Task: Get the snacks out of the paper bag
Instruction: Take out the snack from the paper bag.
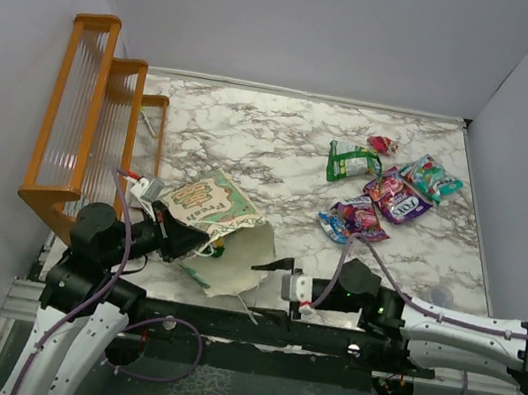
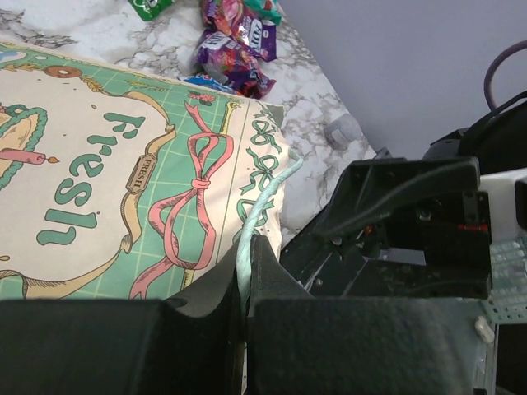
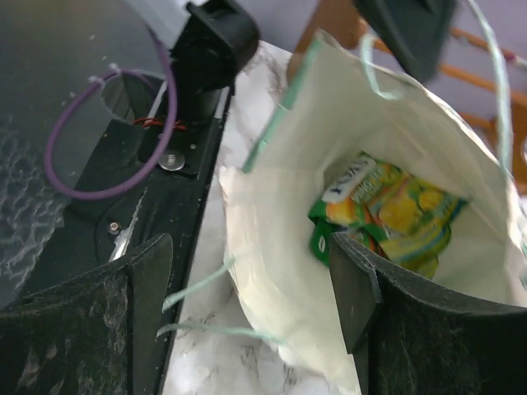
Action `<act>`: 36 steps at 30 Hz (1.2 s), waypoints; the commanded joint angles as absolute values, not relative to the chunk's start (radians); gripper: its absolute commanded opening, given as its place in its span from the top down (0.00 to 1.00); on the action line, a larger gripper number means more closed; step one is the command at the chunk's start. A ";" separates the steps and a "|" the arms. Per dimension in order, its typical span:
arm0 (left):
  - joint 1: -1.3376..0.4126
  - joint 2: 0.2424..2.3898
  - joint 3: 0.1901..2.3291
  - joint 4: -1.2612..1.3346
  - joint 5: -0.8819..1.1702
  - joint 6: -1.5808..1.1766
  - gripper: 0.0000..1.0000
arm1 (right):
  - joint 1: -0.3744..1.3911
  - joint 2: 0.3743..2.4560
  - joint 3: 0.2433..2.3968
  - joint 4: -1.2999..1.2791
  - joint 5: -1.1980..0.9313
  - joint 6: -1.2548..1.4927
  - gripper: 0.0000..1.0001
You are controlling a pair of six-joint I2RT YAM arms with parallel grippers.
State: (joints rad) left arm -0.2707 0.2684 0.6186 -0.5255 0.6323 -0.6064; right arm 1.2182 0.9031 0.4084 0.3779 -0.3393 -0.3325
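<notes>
Here, the left gripper (image 2: 245,276) pinches the handle of the paper bag (image 1: 210,204) on the worktop (image 1: 256,125). The right gripper (image 3: 251,263) gapes at its mouth; 1 yellow-green snack (image 3: 395,210) lies inside.

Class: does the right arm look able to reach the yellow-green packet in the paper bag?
Probably yes: the right gripper is open at the mouth of the paper bag, the left gripper pinches its handle, nothing covers the yellow-green packet.
</notes>
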 commanded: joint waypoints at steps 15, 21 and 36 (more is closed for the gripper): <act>-0.272 0.132 0.654 -0.633 0.574 -0.549 1.00 | 1.408 1.485 0.678 0.587 0.050 -0.835 0.34; -0.265 0.123 0.658 -0.625 0.484 -0.600 1.00 | 1.410 1.621 0.750 0.643 0.107 -0.822 0.36; -0.262 0.051 0.575 -0.519 0.548 -0.683 1.00 | 1.360 1.819 0.851 0.677 0.192 -0.842 0.37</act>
State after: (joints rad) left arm -0.2695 0.0681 0.5800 -0.5655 0.5278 -0.6697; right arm 1.3861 1.7687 0.8288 0.6056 0.1879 -0.8310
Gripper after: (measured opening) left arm 0.010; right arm 0.633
